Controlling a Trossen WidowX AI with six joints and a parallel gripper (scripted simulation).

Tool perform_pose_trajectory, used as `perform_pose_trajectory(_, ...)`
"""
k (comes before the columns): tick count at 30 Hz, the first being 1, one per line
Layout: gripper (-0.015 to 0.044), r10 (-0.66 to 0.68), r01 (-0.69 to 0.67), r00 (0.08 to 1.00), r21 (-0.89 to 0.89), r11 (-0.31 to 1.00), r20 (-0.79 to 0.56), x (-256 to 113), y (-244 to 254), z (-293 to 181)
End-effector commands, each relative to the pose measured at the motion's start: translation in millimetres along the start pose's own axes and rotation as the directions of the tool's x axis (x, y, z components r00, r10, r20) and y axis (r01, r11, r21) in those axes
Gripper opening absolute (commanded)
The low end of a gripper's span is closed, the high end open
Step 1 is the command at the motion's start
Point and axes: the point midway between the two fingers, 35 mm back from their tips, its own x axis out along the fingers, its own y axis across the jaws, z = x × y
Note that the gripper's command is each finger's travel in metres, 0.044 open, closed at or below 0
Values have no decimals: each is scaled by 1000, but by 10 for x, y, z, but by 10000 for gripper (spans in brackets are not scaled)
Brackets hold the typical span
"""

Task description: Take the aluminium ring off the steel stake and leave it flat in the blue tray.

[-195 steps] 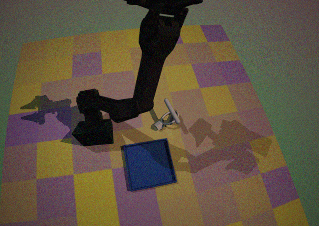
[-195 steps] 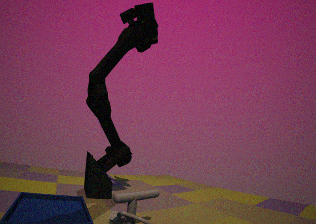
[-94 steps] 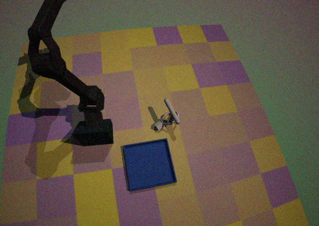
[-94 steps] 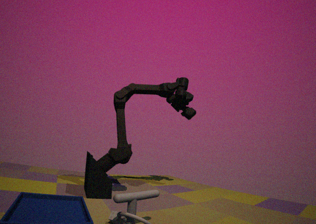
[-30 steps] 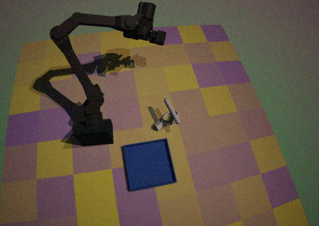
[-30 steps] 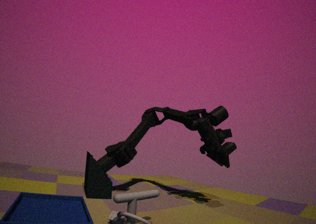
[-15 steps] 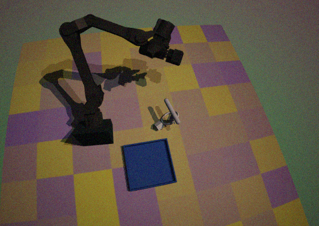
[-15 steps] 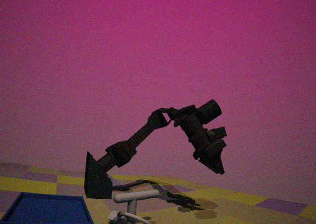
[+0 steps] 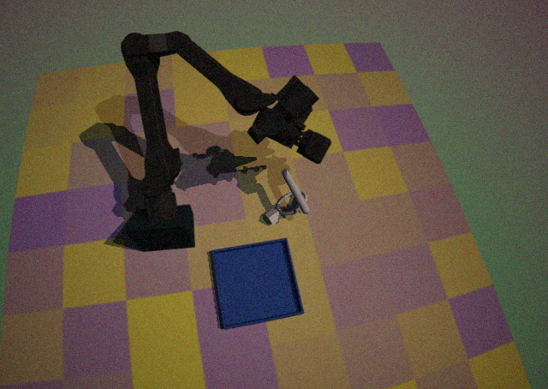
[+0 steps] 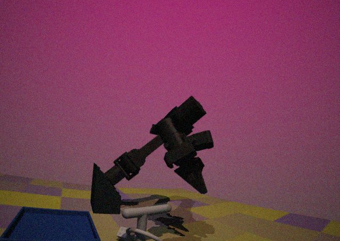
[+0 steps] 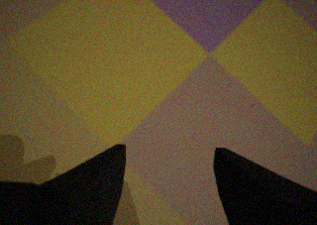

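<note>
Blue tray — yellow, purple, tan checked tabletop.

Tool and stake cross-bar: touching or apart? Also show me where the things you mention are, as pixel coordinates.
Apart. The exterior view shows the tool (image 10: 203,192) (image 11: 169,156) with its tips in the air, higher than the cross-bar (image 10: 146,211) (image 9: 295,192), background visible between them.
</note>
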Motion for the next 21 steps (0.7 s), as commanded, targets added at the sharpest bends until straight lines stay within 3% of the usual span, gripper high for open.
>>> perform_pose_trajectory(1, 200, -68, 68, 998, 59, 996, -12, -134, -270, -319)
perform_pose_trajectory(16, 200, -225, 233, 972, 234, 944, -63, -538, -719, -1251)
perform_pose_trajectory(21, 200, -141, 171, 984, 340, 925, -109, -379, -499, -1638)
